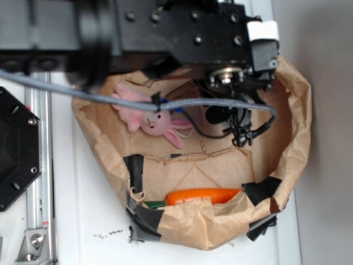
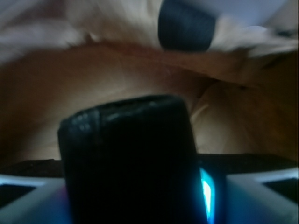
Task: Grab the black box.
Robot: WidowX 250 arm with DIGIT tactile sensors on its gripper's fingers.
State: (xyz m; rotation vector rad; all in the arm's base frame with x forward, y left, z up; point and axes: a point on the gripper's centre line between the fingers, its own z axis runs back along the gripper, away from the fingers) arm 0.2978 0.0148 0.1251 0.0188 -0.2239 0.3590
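Showing the gripper (image 1: 234, 118) lowered inside the paper bag (image 1: 298, 116), near its far right wall, with the arm's dark body covering much of it in the exterior view.

In the wrist view the black box (image 2: 126, 158) fills the lower centre of the frame. It stands directly ahead of the camera, on the gripper's centre line, with pale finger parts (image 2: 28, 196) visible to either side at the bottom edge. The box therefore lies between the fingers rather than off to one side, and no sideways correction appears to be needed. Its face looks roughly square, slightly taller than wide, so no clear long axis can be read.

Whether the fingers already press on the box or stand clear of it cannot be told: their tips are hidden behind the box, and the view is blurred. In the exterior view the box is probably the dark lump just left of the gripper, but this is uncertain.

A flat tape patch (image 2: 187, 25) on the bag wall beyond is not the target. The bunny (image 1: 154, 118) lies to the left, apart from the gripper, and the carrot (image 1: 201, 196) rests at the near wall, well apart.
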